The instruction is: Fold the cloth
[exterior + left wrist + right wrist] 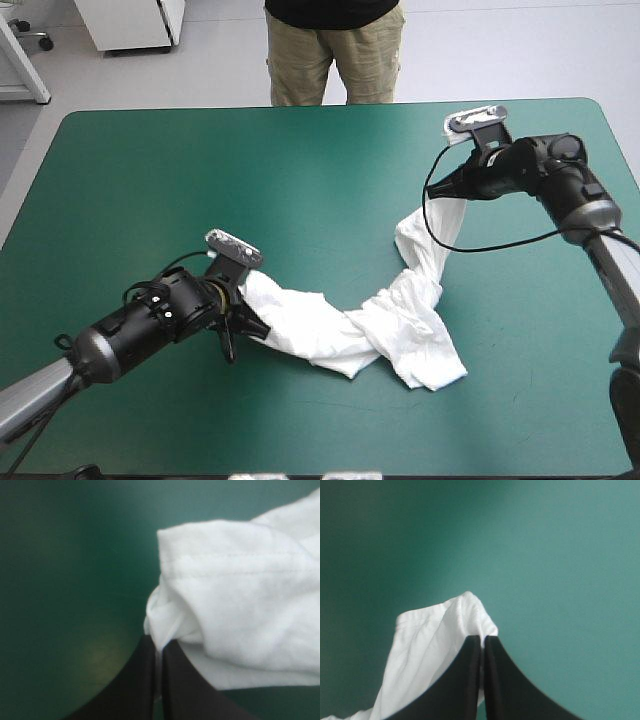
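T-shirt [400, 320] twisted rope-like on bench [200, 180], long axis running from left gripper [245, 305], near front, to right gripper [445, 190], farther back
Left wrist view: left gripper [159, 642] clamped on hemmed corner, T-shirt [240, 595] ahead, off to one side
Right wrist view: right gripper [482, 639] clamped on bunched edge

a lab, it seems: teal-green table [200, 170], white cabinet [125, 22], pale floor [500, 50].

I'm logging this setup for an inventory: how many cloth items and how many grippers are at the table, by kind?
T-shirt: 1
Grippers: 2, the left gripper and the right gripper, both shut on the T-shirt
Total: 3
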